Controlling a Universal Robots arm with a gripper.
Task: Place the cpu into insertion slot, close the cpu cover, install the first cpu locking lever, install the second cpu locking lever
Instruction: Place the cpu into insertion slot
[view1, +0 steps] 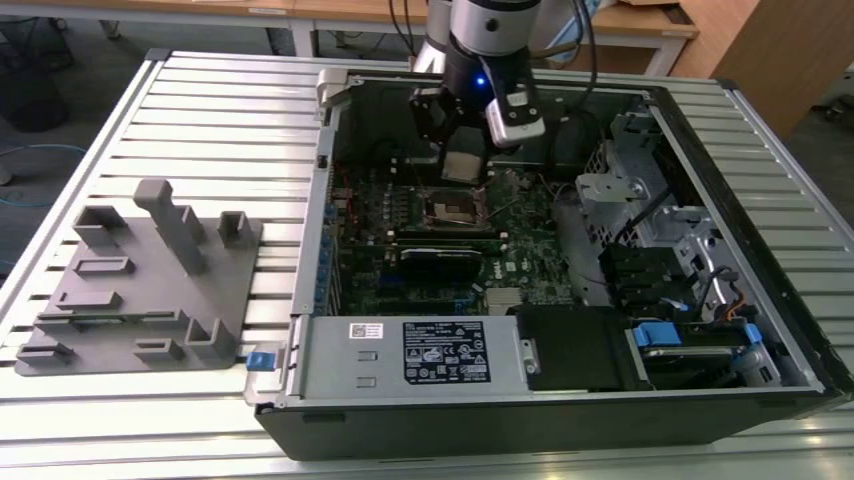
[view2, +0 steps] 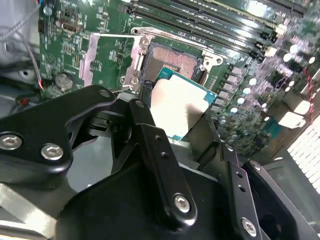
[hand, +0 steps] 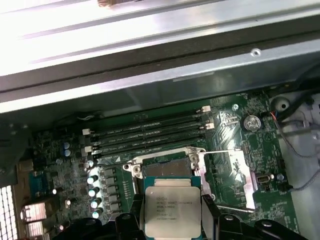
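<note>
**Cpu gripped over the open socket**

Tool (view1: 462, 160) is clenched on the cpu (view2: 177, 107), its black fingers (hand: 210, 217) pressing two opposite edges of the chip. The dull silver top faces the cameras in both wrist views. The chip is held in the air over the green motherboard (view2: 55, 52), above the insertion slot (view2: 172, 60) and apart from it. In the exterior view it hangs over the square socket near the middle of the board.

The slot's dark centre is bare, ringed by its thin silvery rim. The cpu cover (view2: 90, 57) is swung open and lies off one side of the slot, with green board showing through its square window. Long black memory slots (hand: 150, 135) run along another side of the socket, between it and the case wall.

The computer case (view1: 534, 420) lies open on the slatted metal surface (view1: 200, 110), toward the surface's edge at the exterior view's right. A grey fixture (view1: 147, 280) with upright posts sits near the opposite edge, well apart from the tool. Inside the case, a power supply (view1: 414, 355) with a white label lies along the near wall.
</note>
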